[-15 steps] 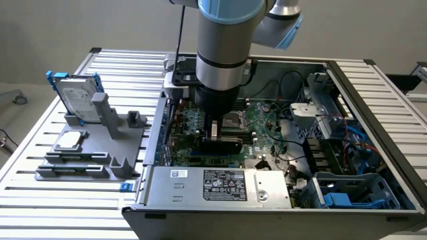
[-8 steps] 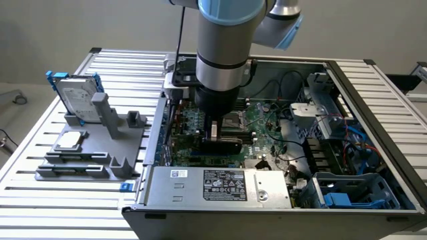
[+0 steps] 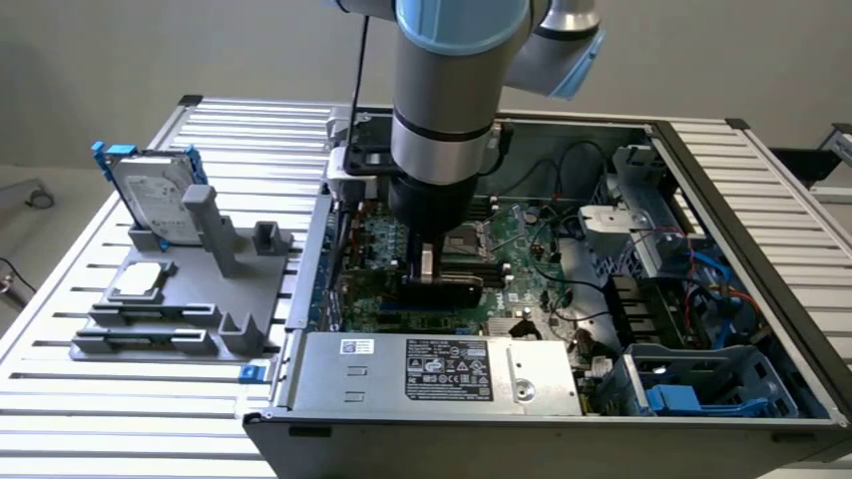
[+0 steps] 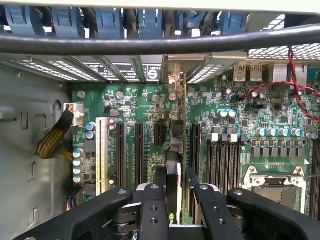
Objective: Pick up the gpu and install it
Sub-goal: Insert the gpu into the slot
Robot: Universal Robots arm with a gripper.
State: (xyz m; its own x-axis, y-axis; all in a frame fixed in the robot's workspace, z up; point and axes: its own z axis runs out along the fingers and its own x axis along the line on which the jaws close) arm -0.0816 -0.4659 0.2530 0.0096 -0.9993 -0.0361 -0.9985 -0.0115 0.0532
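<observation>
My gripper (image 3: pixel 440 271) is lowered inside the open computer case (image 3: pixel 745 200), over the green motherboard (image 4: pixel 135 105). It is shut on the gpu (image 4: pixel 174 165), which stands on edge between the two black fingers (image 4: pixel 154 212). In the wrist view the gripper (image 4: pixel 177 212) holds the thin card in line with a black expansion slot, its metal bracket end reaching toward the case's rear slot openings. In the exterior view the gpu (image 3: pixel 446 290) shows as a black slab just below the fingers, close to the board. Whether its edge sits in the slot is hidden.
A silver hard drive with a blue frame (image 3: pixel 151 190) and a small silver chip (image 3: pixel 140 280) sit on a grey fixture (image 3: pixel 174 319) at the exterior view's left. A power supply (image 3: pixel 440 371) lies at the case's near side. A black cable (image 4: pixel 160 42), red wires (image 4: pixel 295 85) and the CPU socket (image 4: pixel 275 187) are nearby.
</observation>
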